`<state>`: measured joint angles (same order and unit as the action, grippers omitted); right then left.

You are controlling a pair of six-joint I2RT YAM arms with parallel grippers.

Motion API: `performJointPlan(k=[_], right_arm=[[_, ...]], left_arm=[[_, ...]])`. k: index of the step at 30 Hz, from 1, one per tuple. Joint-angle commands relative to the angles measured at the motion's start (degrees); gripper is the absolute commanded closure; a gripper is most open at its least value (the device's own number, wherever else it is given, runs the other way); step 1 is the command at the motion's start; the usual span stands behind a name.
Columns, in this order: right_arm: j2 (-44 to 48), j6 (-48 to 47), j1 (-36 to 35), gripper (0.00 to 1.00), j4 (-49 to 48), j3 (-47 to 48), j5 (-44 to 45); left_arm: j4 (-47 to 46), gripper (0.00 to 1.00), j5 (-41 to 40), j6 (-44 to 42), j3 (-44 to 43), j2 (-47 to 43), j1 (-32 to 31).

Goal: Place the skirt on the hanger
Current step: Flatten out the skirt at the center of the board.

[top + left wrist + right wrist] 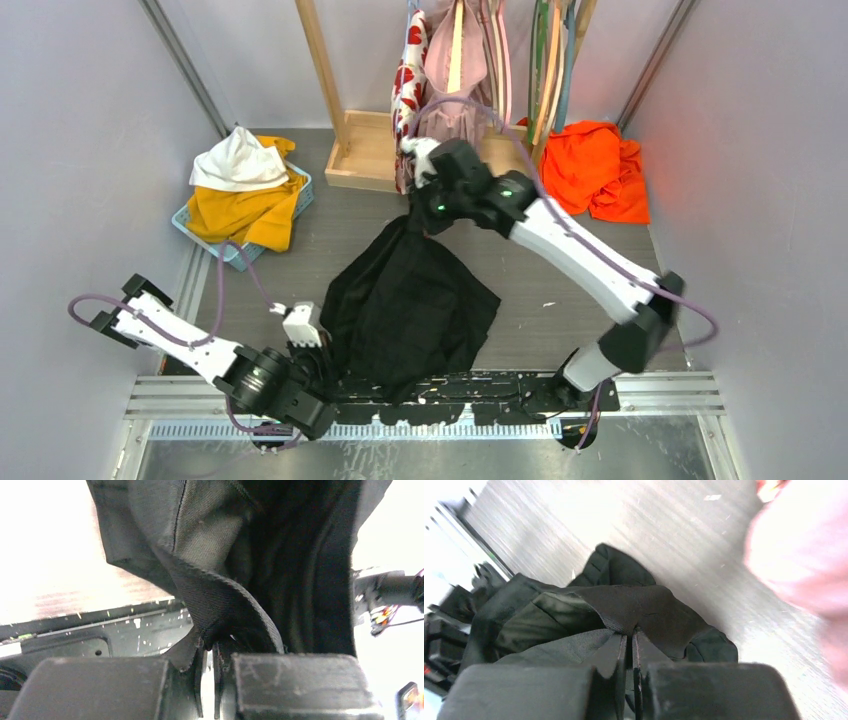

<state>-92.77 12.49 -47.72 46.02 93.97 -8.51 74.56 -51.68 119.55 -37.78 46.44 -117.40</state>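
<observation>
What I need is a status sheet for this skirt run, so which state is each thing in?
black skirt, not yet hung, held up over the table, pinched at two edges
left tool, shut on the skirt
right tool, shut on the skirt
pink garment, hanging on the rack
orange garment, crumpled on the table
basket, heaped with clothes

so the skirt [410, 300] is held up over the middle of the table [560, 290], basket [210, 240] back-left, rack [362, 150] behind it, garment heap [590, 170] right of the rack
</observation>
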Motion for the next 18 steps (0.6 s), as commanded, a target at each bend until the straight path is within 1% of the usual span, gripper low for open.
performJointPlan(k=[1, 3, 5, 7, 8, 9, 12, 13, 14, 15, 18], right_arm=[[9.2, 3.2, 3.2, 0.99, -4.2, -2.8, 4.3], [10.7, 3.7, 5.0, 0.99, -6.5, -2.2, 3.0], [10.1, 3.8, 6.2, 0.99, -7.1, 0.1, 1.9], [8.7, 4.3, 7.3, 0.99, -8.8, 2.5, -0.7], [7.7, 4.6, 7.7, 0.99, -9.4, 4.2, -2.0], [6.4, 4.7, 7.8, 0.99, -10.0, 5.8, -3.4], [2.6, 4.9, 7.9, 0.99, -11.0, 12.3, -4.6], [0.9, 5.1, 8.0, 0.99, -11.3, 14.6, -4.4], [-0.6, 5.2, 8.4, 0.99, -11.7, 16.7, -4.5], [-2.1, 5.4, 8.7, 0.99, -12.1, 19.2, -5.0], [-6.7, 6.4, 9.5, 0.99, -12.5, 27.0, -5.4]], left_arm=[[7.9, 0.92, -9.5, -4.4, -6.4, -4.9, 5.9], [6.1, 0.92, -9.7, -16.3, -9.6, -7.5, 11.4], [0.6, 0.92, -7.9, -29.9, -12.7, -9.1, 18.3], [-7.8, 0.91, -3.8, -43.4, -14.7, -9.4, 27.6], [-12.5, 0.91, -1.0, -49.2, -16.0, -8.6, 31.6], [-15.0, 0.91, 2.0, -53.8, -17.3, -7.4, 35.9], [-18.6, 0.91, 10.9, -64.0, -21.1, -2.6, 49.2], [-20.2, 0.91, 15.0, -68.0, -21.7, -1.5, 53.7], [-22.3, 0.91, 17.8, -70.8, -22.1, -1.3, 58.3], [-24.1, 0.91, 20.4, -73.3, -22.8, -1.2, 64.4], [-26.9, 0.91, 26.8, -80.1, -27.2, 0.3, 76.4]])
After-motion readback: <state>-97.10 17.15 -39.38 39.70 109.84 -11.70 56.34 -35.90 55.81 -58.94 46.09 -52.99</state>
